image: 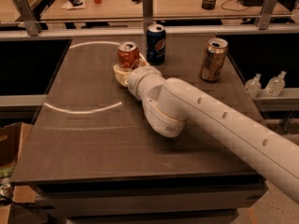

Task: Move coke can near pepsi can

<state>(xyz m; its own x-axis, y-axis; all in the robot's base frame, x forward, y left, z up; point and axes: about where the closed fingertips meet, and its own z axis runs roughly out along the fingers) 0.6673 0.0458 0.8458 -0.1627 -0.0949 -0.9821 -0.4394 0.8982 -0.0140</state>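
Note:
The red-orange coke can (127, 55) stands upright on the dark table (93, 139), far centre. My gripper (124, 73) is at its base, with cream fingers (119, 73) on both sides of the can, shut on it. The dark blue pepsi can (155, 43) stands upright just to the right of the coke can and slightly farther back, a narrow gap apart. My white arm (210, 120) reaches in from the lower right and hides part of the gripper.
A gold-tan can (213, 59) stands at the far right of the table. Two small clear bottles (264, 84) sit on a ledge past the right edge. A metal rail (149, 28) runs behind the table. A cardboard box (11, 146) is at the lower left.

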